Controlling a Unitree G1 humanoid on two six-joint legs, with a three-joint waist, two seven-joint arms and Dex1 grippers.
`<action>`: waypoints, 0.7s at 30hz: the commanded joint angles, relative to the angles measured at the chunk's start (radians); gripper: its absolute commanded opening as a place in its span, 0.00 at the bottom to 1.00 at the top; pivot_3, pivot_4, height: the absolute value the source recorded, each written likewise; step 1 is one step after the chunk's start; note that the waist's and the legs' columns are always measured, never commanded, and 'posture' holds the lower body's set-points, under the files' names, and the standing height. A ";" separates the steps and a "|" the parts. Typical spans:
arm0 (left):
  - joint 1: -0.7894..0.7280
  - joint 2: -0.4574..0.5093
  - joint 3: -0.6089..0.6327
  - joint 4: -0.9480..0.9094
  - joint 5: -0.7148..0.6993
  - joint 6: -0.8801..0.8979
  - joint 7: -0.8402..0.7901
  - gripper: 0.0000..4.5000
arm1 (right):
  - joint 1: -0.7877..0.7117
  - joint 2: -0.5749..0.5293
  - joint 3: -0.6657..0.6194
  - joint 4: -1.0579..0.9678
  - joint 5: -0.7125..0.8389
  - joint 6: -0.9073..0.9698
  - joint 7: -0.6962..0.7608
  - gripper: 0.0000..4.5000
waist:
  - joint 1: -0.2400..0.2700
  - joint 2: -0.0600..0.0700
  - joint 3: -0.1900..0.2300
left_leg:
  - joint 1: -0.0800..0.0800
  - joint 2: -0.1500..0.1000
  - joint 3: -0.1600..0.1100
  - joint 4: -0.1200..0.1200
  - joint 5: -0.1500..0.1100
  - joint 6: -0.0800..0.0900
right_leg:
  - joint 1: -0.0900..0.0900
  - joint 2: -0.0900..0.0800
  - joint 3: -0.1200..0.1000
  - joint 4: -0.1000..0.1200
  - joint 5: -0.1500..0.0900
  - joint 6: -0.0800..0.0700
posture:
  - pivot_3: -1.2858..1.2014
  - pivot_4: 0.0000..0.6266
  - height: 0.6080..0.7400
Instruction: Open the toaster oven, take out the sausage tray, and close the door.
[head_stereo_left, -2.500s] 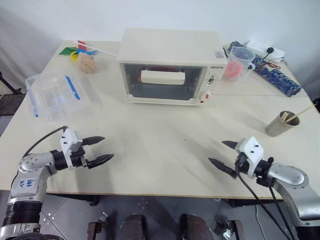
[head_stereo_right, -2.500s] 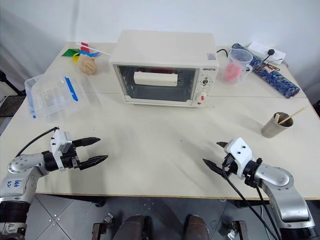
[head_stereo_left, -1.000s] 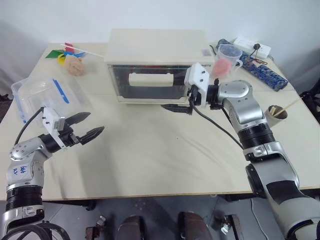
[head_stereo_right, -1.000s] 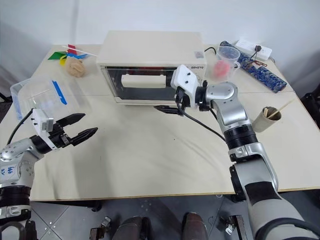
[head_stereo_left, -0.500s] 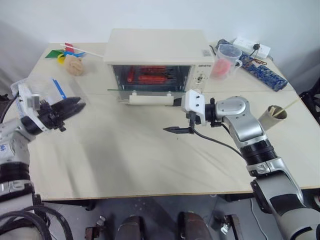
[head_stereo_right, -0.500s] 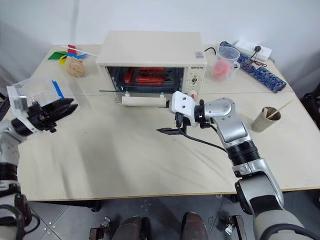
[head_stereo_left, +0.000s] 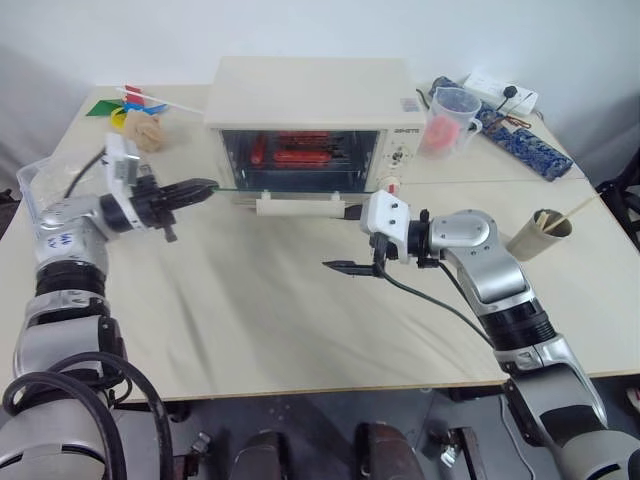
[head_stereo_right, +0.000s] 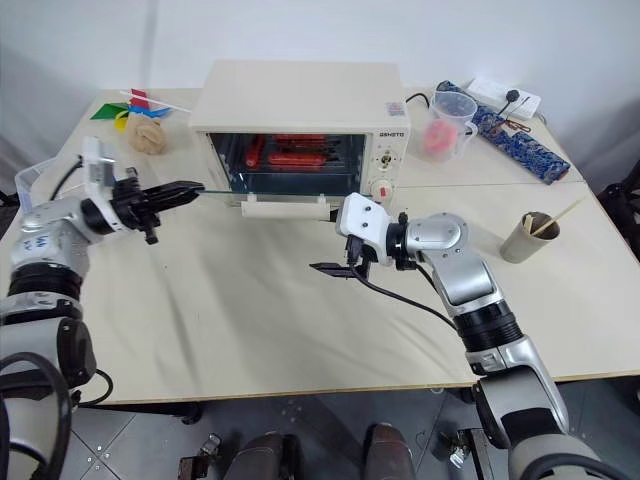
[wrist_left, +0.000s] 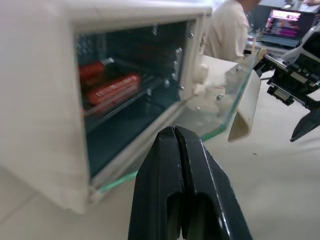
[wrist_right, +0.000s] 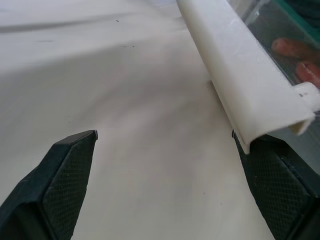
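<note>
My left gripper (head_stereo_left: 200, 188) is pinched fully shut on nothing, tips at the left corner of the partly open door (head_stereo_left: 290, 188), probably set to steady or press it flat. My right gripper (head_stereo_left: 352, 240) is spread wide and empty, with one finger hooked behind the right end of the door's handle (head_stereo_left: 300, 205). The door hangs partly open, slanting up from its hinge. The tray (head_stereo_left: 298, 157) with red sausages sits inside the oven (head_stereo_left: 310, 95) on its shelf, not yet pulled.
</note>
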 joint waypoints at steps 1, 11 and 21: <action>-0.043 -0.007 -0.004 0.023 0.025 -0.031 -0.003 0.00 | 0.021 -0.018 -0.026 -0.103 0.023 0.050 -0.023 1.00 | 0.000 0.000 0.000 | 0.000 0.000 0.000 0.000 0.000 0.000 | 0.000 0.000 0.000 0.000 0.000 0.000 | 0.52 0.24 1.00; -0.066 -0.031 -0.008 0.055 0.058 -0.039 -0.026 0.00 | 0.208 -0.314 0.019 -0.365 0.035 0.337 0.119 1.00 | 0.024 -0.002 0.001 | -0.002 0.000 0.000 0.001 0.000 0.000 | -0.001 0.000 0.000 -0.001 0.000 0.000 | 0.52 0.24 1.00; 0.012 -0.046 -0.089 0.033 0.154 -0.092 -0.043 0.00 | 0.272 -0.502 -0.131 -0.449 0.123 0.397 0.151 1.00 | 0.026 -0.003 0.002 | -0.005 0.000 0.000 0.005 0.000 0.001 | -0.002 0.000 0.000 -0.001 0.000 0.000 | 0.52 0.24 1.00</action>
